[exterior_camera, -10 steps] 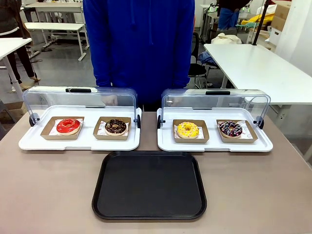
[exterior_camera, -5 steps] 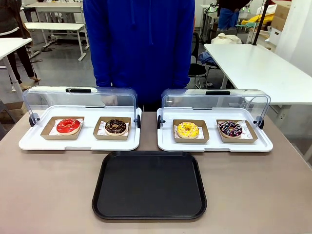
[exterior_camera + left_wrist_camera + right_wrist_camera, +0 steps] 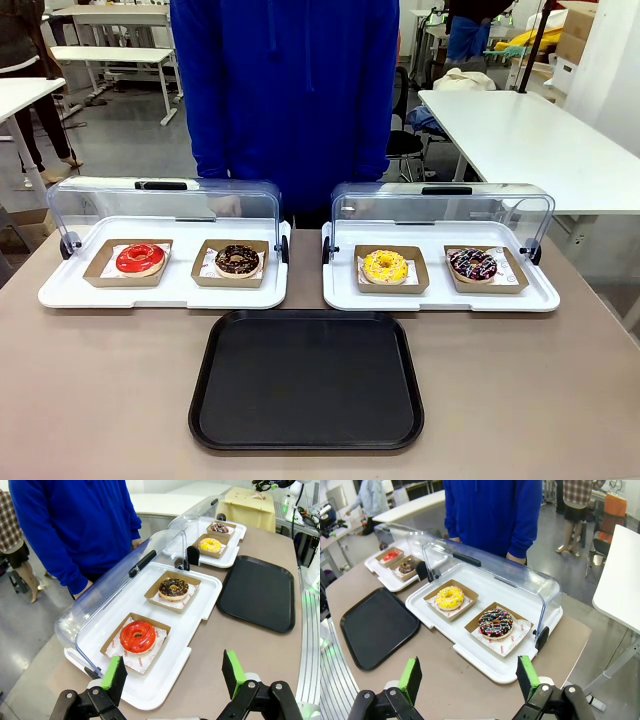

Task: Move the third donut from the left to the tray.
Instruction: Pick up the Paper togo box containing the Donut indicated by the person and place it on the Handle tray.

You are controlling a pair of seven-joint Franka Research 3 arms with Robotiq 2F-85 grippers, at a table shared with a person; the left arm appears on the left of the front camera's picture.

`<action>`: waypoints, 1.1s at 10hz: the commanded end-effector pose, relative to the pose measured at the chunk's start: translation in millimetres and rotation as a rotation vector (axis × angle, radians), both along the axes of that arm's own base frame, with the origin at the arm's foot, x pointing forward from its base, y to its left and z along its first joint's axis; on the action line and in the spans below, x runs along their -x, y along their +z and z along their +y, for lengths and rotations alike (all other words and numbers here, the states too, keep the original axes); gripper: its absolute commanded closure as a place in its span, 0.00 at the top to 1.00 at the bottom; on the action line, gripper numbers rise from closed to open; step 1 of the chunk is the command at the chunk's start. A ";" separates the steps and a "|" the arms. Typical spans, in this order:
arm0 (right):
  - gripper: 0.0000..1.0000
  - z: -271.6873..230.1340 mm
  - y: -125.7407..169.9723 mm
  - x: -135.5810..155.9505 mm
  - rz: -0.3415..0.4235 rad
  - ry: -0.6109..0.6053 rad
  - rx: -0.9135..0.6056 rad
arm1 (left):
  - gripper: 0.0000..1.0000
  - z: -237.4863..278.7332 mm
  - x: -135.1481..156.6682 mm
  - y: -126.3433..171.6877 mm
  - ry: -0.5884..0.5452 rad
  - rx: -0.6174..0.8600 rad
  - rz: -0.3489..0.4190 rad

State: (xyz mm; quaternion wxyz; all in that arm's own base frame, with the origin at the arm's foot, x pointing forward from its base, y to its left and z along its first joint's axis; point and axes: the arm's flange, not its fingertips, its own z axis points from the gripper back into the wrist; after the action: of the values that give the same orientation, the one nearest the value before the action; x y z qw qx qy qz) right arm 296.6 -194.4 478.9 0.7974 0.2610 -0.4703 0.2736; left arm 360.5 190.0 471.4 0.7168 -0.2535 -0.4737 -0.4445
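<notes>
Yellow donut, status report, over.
Left gripper open, right gripper open, both holding nothing. Yellow donut in its holder, not yet on black tray. Clear lid raised, nothing in the way.

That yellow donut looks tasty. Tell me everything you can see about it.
The yellow donut is a ring with bright yellow glaze and small sprinkles. It lies flat in a shallow brown cardboard holder on the right-hand white display tray, whose clear lid stands open behind it. A dark sprinkled donut sits beside it in its own holder, apart.
</notes>
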 end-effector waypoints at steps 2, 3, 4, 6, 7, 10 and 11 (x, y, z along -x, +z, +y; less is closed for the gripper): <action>1.00 -1.6 1.6 -3.9 -0.033 0.008 -0.001 | 1.00 -0.2 1.4 1.2 -0.008 0.001 -0.004; 1.00 -1.6 1.6 -3.9 -0.033 0.008 -0.001 | 1.00 -0.2 1.4 1.2 -0.008 0.001 -0.004; 1.00 -1.6 1.6 -3.9 -0.033 0.008 -0.001 | 1.00 -0.2 1.4 1.2 -0.008 0.001 -0.004; 1.00 -1.6 1.6 -3.9 -0.033 0.008 -0.001 | 1.00 -0.2 1.4 1.2 -0.008 0.001 -0.004; 1.00 -1.6 1.6 -3.9 -0.033 0.008 -0.001 | 1.00 -0.2 1.4 1.2 -0.008 0.001 -0.004; 1.00 -1.6 1.6 -3.9 -0.033 0.008 -0.001 | 1.00 -0.2 1.4 1.2 -0.008 0.001 -0.004; 1.00 -1.6 1.6 -3.9 -0.033 0.008 -0.001 | 1.00 -0.2 1.4 1.2 -0.008 0.001 -0.004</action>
State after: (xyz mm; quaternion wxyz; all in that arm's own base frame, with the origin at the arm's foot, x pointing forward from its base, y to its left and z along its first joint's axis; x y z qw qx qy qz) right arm 296.5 -194.5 478.9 0.7973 0.2607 -0.4704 0.2739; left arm 360.5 190.0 471.4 0.7168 -0.2535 -0.4737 -0.4445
